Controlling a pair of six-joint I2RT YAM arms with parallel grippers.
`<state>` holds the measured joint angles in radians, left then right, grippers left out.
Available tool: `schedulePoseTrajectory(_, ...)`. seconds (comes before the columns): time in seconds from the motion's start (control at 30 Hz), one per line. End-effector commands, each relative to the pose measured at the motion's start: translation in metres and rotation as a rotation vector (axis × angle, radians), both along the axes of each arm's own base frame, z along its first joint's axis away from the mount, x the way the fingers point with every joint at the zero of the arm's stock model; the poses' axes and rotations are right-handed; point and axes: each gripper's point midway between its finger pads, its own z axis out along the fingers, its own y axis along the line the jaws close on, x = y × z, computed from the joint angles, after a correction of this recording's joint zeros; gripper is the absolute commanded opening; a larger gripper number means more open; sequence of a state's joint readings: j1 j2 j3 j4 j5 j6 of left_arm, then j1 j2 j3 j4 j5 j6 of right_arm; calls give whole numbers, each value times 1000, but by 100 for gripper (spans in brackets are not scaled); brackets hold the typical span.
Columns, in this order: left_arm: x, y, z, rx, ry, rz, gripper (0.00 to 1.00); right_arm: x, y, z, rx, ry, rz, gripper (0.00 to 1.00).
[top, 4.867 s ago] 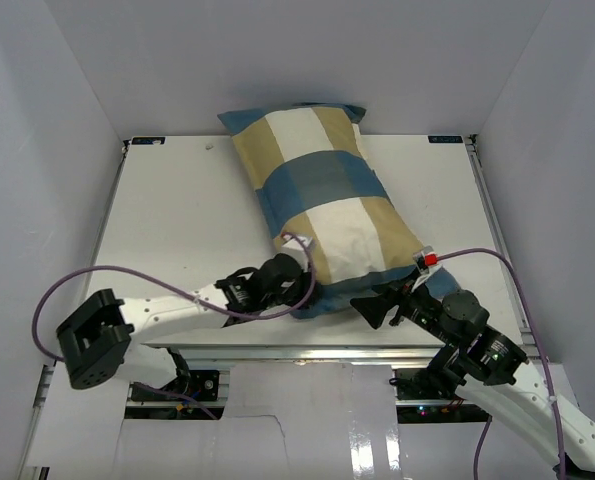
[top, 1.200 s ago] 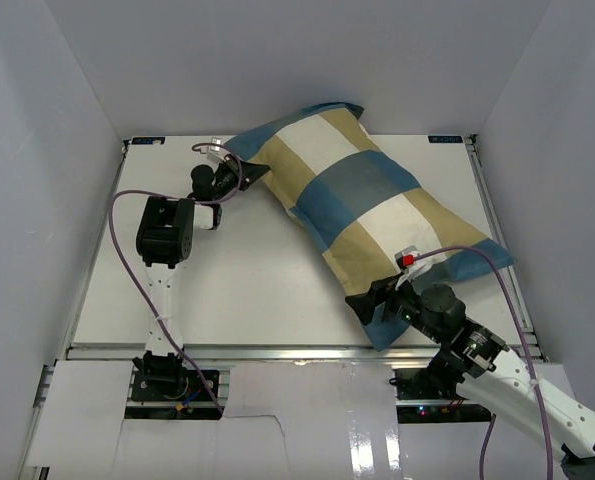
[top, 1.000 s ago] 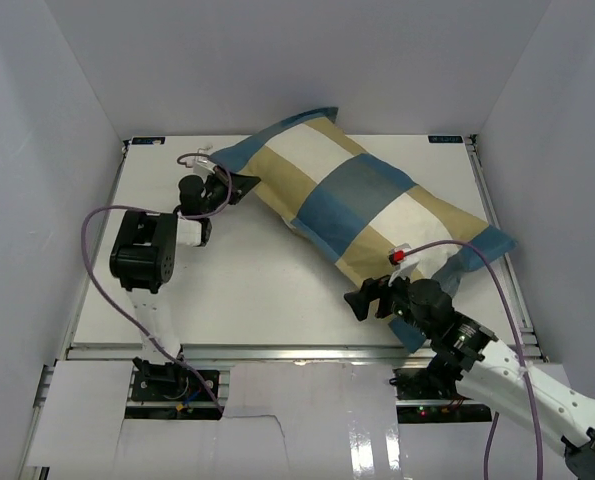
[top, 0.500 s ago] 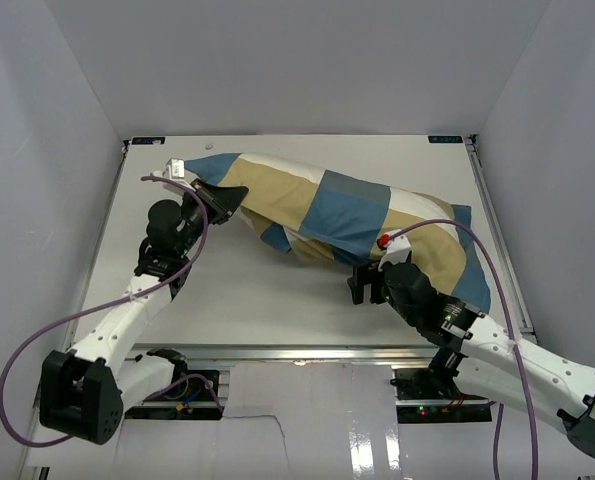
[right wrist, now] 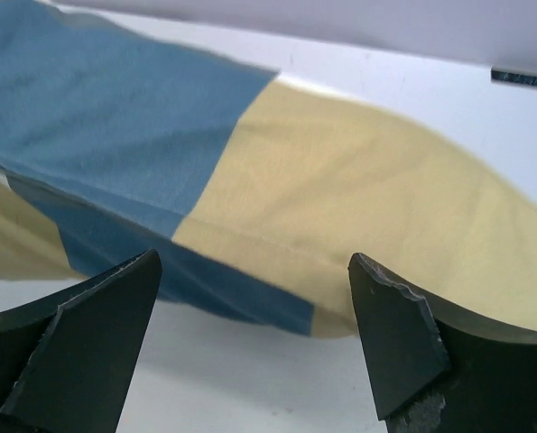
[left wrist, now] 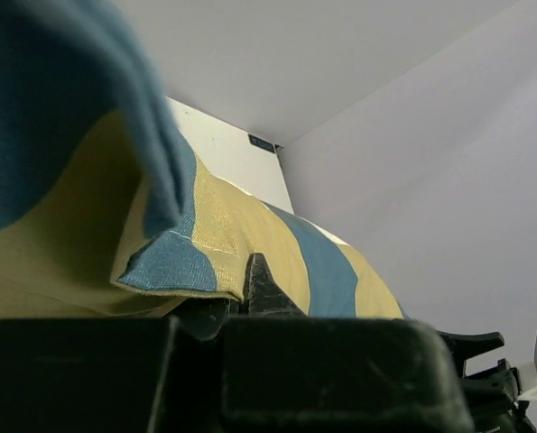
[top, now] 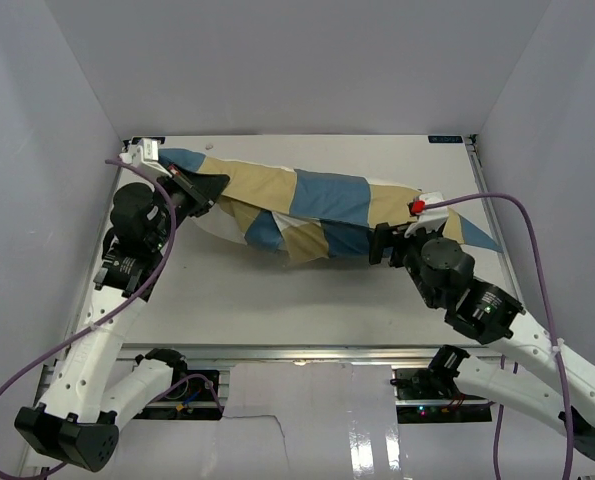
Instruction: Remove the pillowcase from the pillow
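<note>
Pillowcase (top: 329, 198) pulled leftward; left end effector (top: 205, 190) clamps its corner.

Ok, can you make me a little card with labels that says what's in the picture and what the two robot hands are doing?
Pillowcase: blue, tan and cream blocks, stretched sideways across the far part of the table
Pillow: no bare white cushion clearly showing; the case looks stuffed
Left gripper: shut on the left end of the case
Right gripper: open, jaws wide, at the right end, fabric just ahead of it
Job: cover not off yet
</note>
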<state>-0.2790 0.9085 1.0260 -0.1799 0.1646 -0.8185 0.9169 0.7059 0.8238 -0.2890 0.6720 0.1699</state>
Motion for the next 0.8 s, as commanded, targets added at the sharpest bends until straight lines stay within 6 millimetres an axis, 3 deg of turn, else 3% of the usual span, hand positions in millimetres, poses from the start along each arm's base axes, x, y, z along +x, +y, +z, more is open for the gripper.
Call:
schedulePoseTrajectory(0.0, -23, 0, 57, -45, -114, -40, 0, 4, 1, 42, -19, -83, 17, 90)
schedulePoseTrajectory(0.1, -30, -5, 65, -53, -115, -77, 0, 3, 21, 41, -74, -120, 139, 90)
schedulePoseTrajectory(0.27, -37, 2, 79, -40, -132, -52, 0, 7, 38, 28, -218, -167, 245, 90)
schedulePoseTrajectory(0.33, -38, 2, 80, -36, -131, -50, 0, -2, 45, 15, -238, -113, 314, 92)
schedulePoseTrajectory(0.53, -32, 6, 73, -6, -111, -22, 0, -46, 75, 11, -91, -107, 590, 98)
schedulePoseTrajectory(0.6, -31, 9, 73, -2, -109, -2, 0, -55, 79, 1, -97, -70, 642, 100)
schedulePoseTrajectory(0.7, -28, 14, 75, 15, -113, 31, 0, -59, 81, -17, -112, -28, 666, 100)
schedulePoseTrajectory(0.77, -18, 21, 74, 41, -93, 80, 0, -57, 81, -29, -126, 1, 655, 95)
